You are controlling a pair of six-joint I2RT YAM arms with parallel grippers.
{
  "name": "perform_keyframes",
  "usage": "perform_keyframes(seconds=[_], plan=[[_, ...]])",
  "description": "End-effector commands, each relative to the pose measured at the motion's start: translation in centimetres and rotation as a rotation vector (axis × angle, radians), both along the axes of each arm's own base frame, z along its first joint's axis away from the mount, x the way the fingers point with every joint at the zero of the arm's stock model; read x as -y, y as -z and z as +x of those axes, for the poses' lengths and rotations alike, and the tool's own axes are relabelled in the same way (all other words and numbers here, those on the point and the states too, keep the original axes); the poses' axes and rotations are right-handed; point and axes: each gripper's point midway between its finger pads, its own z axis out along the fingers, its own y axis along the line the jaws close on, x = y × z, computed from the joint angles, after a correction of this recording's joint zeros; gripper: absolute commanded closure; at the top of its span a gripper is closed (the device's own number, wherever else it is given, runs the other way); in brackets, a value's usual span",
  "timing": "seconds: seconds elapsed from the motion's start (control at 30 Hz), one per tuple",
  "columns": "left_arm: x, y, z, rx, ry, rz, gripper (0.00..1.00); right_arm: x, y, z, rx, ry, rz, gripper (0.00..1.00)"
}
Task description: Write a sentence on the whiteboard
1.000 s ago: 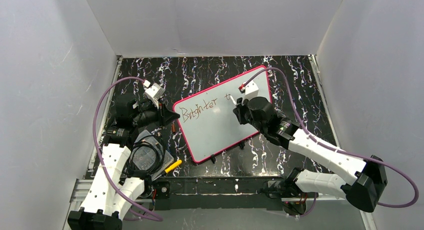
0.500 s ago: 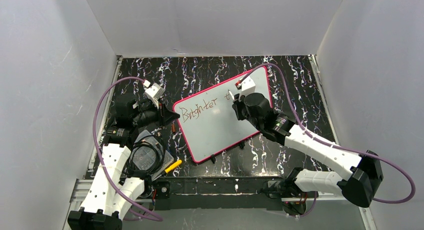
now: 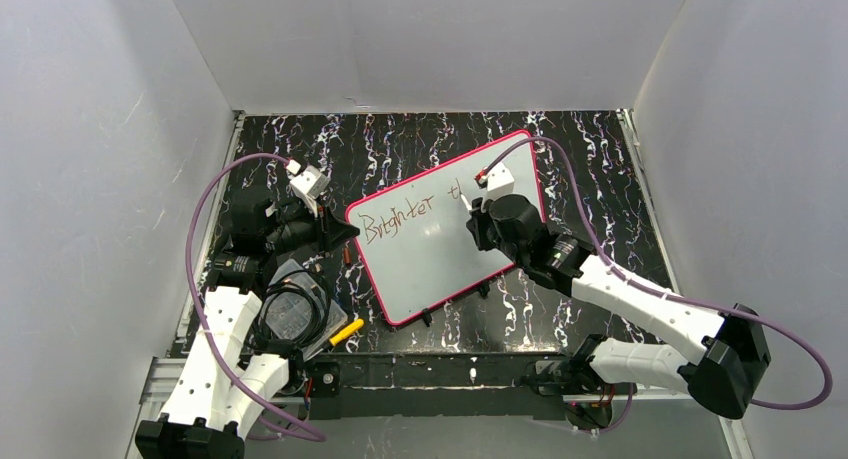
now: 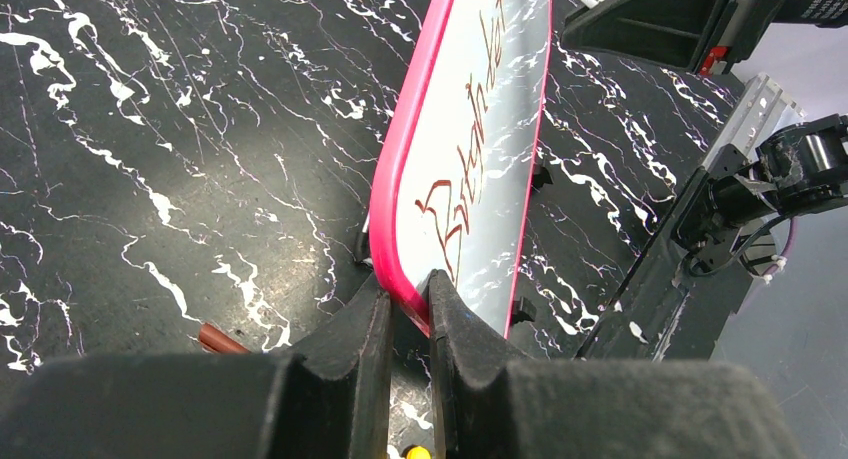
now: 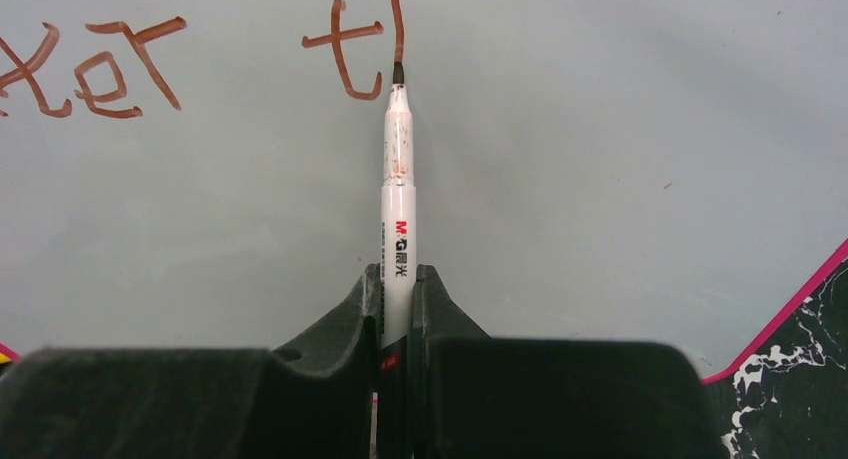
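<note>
The whiteboard [image 3: 440,249] lies tilted on the black marbled table, its pink-red frame showing in the left wrist view [image 4: 405,169]. The sentence [image 3: 400,219] reads "Brighter t" plus one more upright stroke [image 5: 395,19]. My left gripper [image 4: 408,309] is shut on the whiteboard's left corner rim. My right gripper [image 5: 398,289] is shut on a white marker [image 5: 399,199], whose tip touches the board at the lower end of that stroke, right of the "t" [image 5: 345,54]. In the top view the right gripper [image 3: 480,204] sits over the board's upper right part.
A coil of black cable on a clear tray [image 3: 290,314] and a yellow-tipped item [image 3: 347,331] lie near the left arm's base. A reddish-brown marker cap [image 4: 225,339] lies on the table by the left fingers. White walls enclose the table.
The right gripper moved up the board then back down, drawing a new upright stroke right of the "t". The left gripper and board have not moved.
</note>
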Motion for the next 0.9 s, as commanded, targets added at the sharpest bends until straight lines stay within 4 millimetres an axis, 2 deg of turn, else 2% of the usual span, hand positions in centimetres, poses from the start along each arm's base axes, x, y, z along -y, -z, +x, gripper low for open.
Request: perform_keyframes(seconds=[0.0,0.13,0.6,0.7,0.87], plan=[[-0.5,1.0,-0.1,0.033,0.013,0.062,1.0,0.2,1.1,-1.0,-0.046,-0.005,0.018,0.99],[-0.5,1.0,-0.1,0.033,0.014,0.063,1.0,0.3,0.7,-0.8,-0.032,0.0,0.018,0.99],[-0.5,1.2,-0.1,0.029,0.01,0.065,1.0,-0.5,-3.7,1.6,0.11,0.027,0.06,0.99],[-0.5,1.2,0.0,0.029,0.011,0.066,1.0,-0.5,-3.8,1.8,0.118,0.03,0.044,0.99],[-0.5,1.2,0.0,0.028,0.009,0.067,1.0,-0.1,-2.8,2.0,0.097,0.054,0.006,0.99]])
